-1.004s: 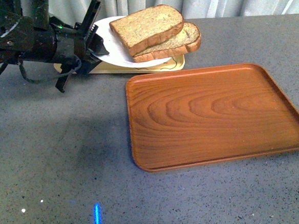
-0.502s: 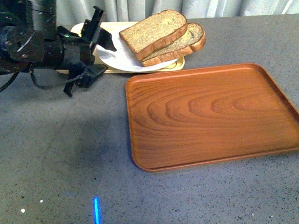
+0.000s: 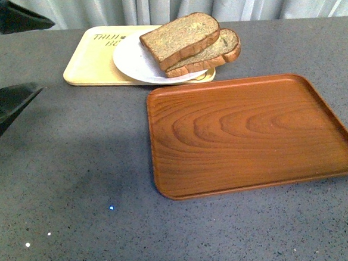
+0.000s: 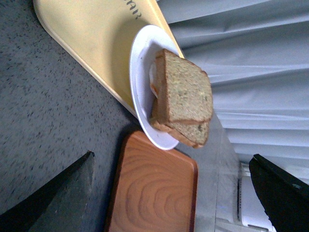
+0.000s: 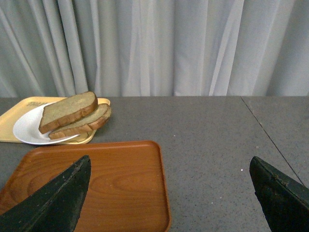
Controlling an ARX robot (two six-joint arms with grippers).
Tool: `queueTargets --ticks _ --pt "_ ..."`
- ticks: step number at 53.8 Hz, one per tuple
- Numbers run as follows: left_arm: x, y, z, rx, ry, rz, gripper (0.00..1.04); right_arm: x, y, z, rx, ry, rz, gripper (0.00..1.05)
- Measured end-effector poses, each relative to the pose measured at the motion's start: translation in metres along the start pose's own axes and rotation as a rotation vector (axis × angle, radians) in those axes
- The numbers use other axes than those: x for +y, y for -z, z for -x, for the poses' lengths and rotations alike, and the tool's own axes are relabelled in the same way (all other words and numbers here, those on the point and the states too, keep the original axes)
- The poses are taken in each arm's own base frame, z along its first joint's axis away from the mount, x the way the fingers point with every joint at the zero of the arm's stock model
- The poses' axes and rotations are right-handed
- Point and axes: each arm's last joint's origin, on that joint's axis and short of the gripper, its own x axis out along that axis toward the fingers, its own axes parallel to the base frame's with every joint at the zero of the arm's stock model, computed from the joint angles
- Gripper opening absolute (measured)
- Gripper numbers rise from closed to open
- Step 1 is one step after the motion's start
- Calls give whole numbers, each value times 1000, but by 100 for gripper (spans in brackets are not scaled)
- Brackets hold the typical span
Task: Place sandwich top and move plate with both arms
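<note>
The sandwich top point(image 3: 179, 37), a brown speckled slice, lies askew on a paler slice point(image 3: 216, 48) on the white plate point(image 3: 132, 64) at the back of the table. The plate rests partly on the beige tray and slightly overhangs its front edge. My left gripper point(image 3: 47, 54) is open at the far left, well apart from the plate, with nothing in it. Its wrist view shows the sandwich top point(image 4: 186, 87) and plate point(image 4: 140, 72) beyond the open left gripper point(image 4: 172, 155). My right gripper point(image 5: 169, 158) is open and holds nothing, in front of the wood tray, far from the sandwich top point(image 5: 67, 110) and plate point(image 5: 26, 128).
A beige tray point(image 3: 89, 68) with printed lettering lies under the plate. A brown wood-grain tray point(image 3: 246, 134) lies nearer, right of centre, with nothing on it. Grey curtains point(image 5: 154, 48) hang behind the table's far edge. The tabletop point(image 3: 77, 191) is grey and speckled.
My left gripper has drawn back from the plate's left rim to the view's left edge. The plate with both slices has sunk and now lies flat on the beige tray.
</note>
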Motion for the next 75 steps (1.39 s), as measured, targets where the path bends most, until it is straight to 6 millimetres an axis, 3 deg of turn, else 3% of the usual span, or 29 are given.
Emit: queueTargets --ticks 4,8,10,13,20,24,42,75 --pt "0 10 22 -241 -24 -243 86 0 0 0 0 1 0 96" --pt "-1 22 66 -513 -138 -568 69 0 0 0 0 -1 0 96" --pt "-3 24 84 -569 -207 -764 59 0 0 0 2 0 0 96" --pt "-4 28 96 -568 -241 -897 46 0 0 0 0 -1 0 96" --pt "-7 28 120 -539 -268 -1012 14 0 0 0 1 -1 0 96" --pt "-5 29 128 -555 -284 -1018 1 0 0 0 1 0 0 96" --pt "-5 43 151 -552 -286 -1033 2 0 0 0 1 -1 0 96" --pt "-10 55 174 -572 -275 -1039 2 0 0 0 1 0 0 96"
